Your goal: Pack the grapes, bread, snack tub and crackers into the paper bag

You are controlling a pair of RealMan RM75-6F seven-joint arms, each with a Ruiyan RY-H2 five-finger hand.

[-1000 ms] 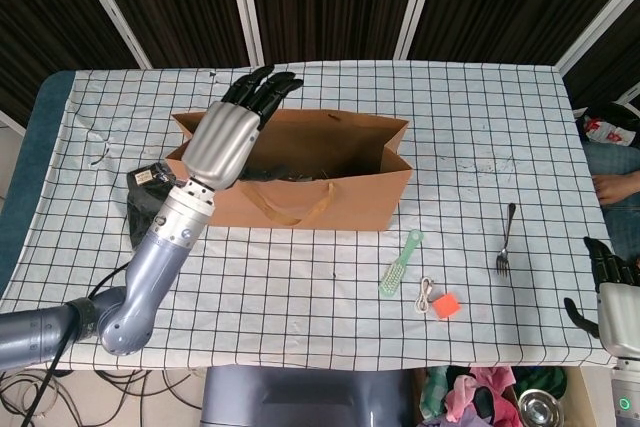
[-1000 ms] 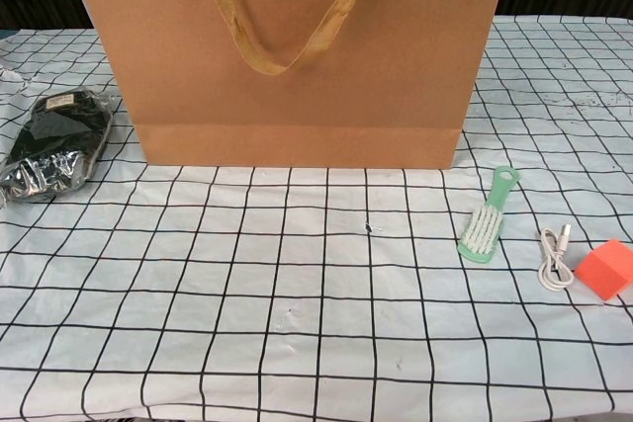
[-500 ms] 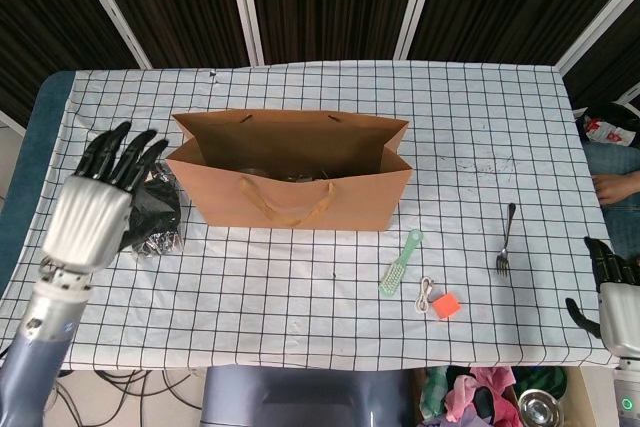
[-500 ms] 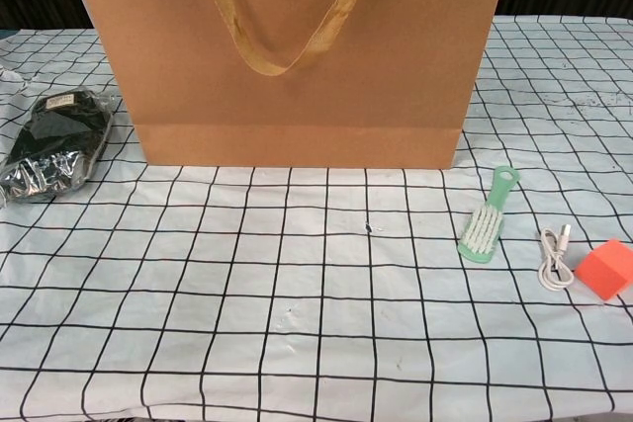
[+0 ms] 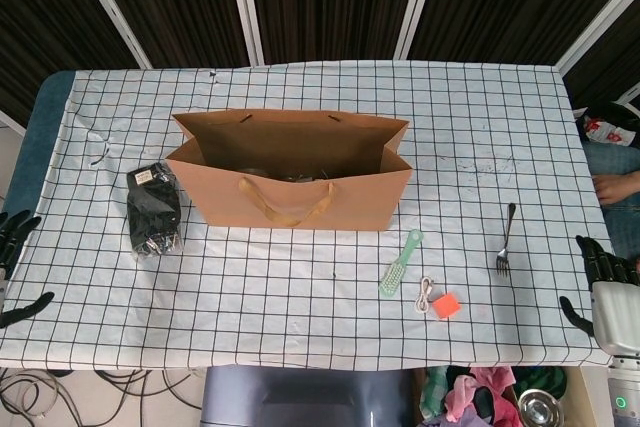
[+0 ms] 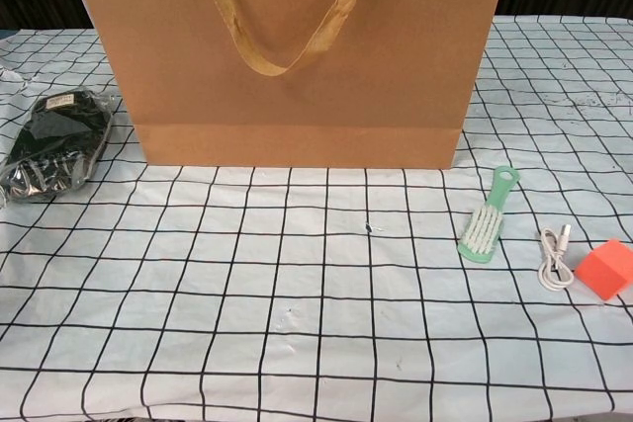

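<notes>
A brown paper bag (image 5: 300, 172) stands upright and open in the middle of the checked table; dark contents show dimly inside but I cannot tell what they are. In the chest view the paper bag (image 6: 297, 56) fills the top, its handle hanging down the front. A dark plastic-wrapped packet (image 5: 154, 210) lies left of the bag, the same packet (image 6: 54, 142) at the chest view's left edge. My left hand (image 5: 12, 259) is at the far left edge off the table, fingers spread, holding nothing. My right hand (image 5: 603, 282) sits at the lower right corner, fingers apart, empty.
A green brush (image 5: 400, 262) lies in front of the bag's right end, with a white cable (image 5: 426, 295) and an orange block (image 5: 446, 305) beside it. A fork (image 5: 506, 240) lies further right. The chest view shows the brush (image 6: 489, 214), cable (image 6: 554, 257) and block (image 6: 605, 269).
My left arm has pulled back from above the bag's left end, past the dark packet, down to the far left edge. The right hand has barely moved.
</notes>
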